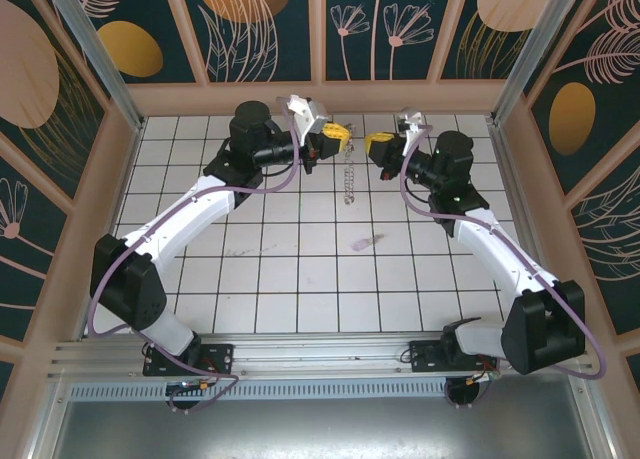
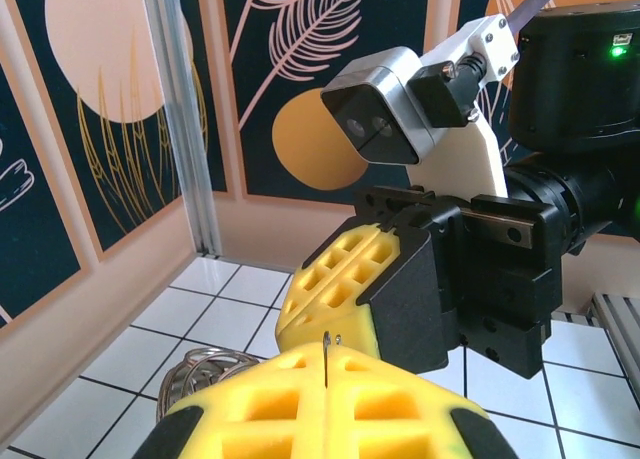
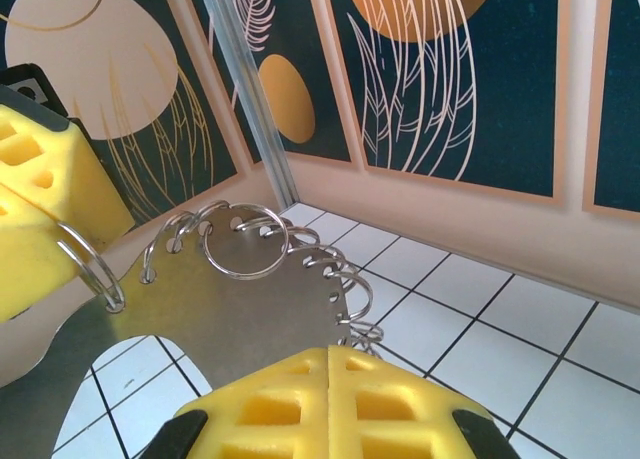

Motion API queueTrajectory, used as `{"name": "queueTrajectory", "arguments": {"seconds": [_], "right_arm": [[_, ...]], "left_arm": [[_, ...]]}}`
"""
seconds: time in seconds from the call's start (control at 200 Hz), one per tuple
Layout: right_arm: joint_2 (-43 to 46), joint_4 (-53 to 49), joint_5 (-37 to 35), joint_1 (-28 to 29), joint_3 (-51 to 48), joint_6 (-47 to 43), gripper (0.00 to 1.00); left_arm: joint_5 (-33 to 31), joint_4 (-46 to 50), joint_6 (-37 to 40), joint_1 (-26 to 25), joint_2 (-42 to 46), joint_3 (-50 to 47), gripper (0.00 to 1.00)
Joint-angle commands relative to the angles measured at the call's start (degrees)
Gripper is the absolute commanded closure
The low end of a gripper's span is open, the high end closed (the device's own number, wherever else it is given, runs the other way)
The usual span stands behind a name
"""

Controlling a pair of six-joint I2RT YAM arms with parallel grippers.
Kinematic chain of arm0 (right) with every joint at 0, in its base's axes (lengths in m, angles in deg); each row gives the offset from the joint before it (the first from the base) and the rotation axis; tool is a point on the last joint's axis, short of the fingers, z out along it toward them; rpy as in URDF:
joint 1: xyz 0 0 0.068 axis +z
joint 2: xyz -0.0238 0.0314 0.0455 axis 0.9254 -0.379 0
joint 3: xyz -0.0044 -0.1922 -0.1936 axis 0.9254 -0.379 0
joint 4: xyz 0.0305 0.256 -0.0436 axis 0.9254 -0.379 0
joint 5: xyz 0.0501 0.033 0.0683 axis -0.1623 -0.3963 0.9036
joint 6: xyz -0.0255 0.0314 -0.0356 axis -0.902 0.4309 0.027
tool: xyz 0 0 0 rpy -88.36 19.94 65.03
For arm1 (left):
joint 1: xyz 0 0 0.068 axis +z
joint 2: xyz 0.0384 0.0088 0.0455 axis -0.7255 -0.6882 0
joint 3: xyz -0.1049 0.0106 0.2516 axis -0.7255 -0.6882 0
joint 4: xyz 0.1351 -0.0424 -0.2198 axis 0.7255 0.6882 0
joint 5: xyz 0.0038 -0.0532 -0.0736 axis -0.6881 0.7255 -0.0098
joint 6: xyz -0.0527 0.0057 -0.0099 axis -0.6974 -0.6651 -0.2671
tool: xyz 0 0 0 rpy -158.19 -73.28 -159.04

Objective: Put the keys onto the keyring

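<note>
Clearly the keyring [image 3: 250, 309] is flat grey metal edged with silvery loops [image 3: 243, 241]

No word, number, brand or label can be read in any of the views. The wall panels [image 1: 250, 19] carry only drawn leaves, flowers and round shapes. The one sign is a small green lamp [image 2: 617, 48], lit on the black housing of the right arm [image 2: 570, 89].
</note>
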Motion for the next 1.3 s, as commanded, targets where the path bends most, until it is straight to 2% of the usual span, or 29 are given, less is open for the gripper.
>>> {"name": "queueTrajectory", "arguments": {"seconds": [0.0,0.135,0.355,0.515,0.786,1.051,1.291], "right_arm": [[1.6,0.7,-0.9,-0.4,-0.9,0.3,1.00],[1.6,0.4,-3.6,-0.5,-2.6,2.2,1.00],[1.0,-7.7,-15.3,-2.3,-5.8,9.7,1.00],[0.6,-16.8,-22.7,-3.0,-10.6,16.3,0.72],[1.1,-26.1,-30.0,-1.8,-20.0,23.9,0.60],[-4.5,-31.1,-36.7,-0.5,-21.0,26.3,0.58],[-6.9,-32.4,-38.9,0.4,-21.8,28.3,0.58]], "left_arm": [[0.8,-3.8,0.4,-0.4,1.5,-0.4,1.00],[-0.5,-4.6,0.1,-0.3,1.7,-1.5,1.00],[-2.5,-7.7,-1.2,-0.4,2.2,-4.1,1.00],[-3.2,-9.4,-1.9,-0.4,3.1,-6.2,1.00],[-3.2,-11.0,-2.5,-0.4,4.3,-8.6,1.00],[-3.6,-11.6,-2.7,-0.3,4.8,-9.4,1.00],[-4.3,-11.4,-2.1,-0.3,5.5,-10.1,1.00]]}}
